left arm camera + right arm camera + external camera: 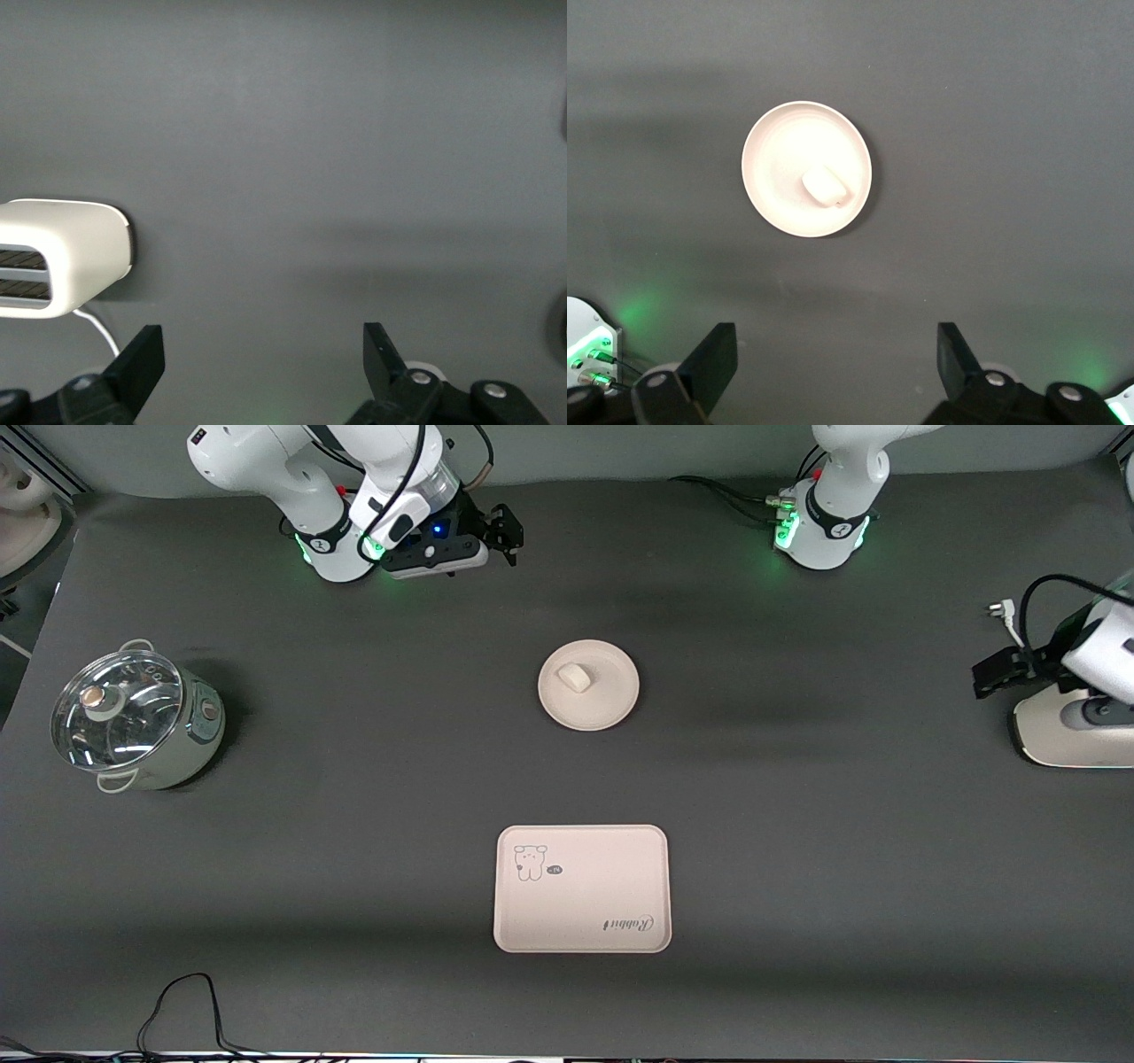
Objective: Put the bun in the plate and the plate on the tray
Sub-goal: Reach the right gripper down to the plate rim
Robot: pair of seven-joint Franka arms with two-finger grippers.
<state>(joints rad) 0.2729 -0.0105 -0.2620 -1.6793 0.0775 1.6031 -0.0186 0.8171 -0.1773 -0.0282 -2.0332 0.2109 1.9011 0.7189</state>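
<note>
One small white rounded bun [574, 678] on round cream plate [588, 685] | tray [582, 888] bare | both jaws wide, holding nothing

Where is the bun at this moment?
In the front view the bun lies in the plate at mid-table, farther from the front camera than the tray.

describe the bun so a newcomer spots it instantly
Start at the rectangular tray with the bear drawing, nearest the front camera. Farther from the camera sits a round cream plate. The bun is the small white rounded lump lying on that plate, the only thing on it.
</note>
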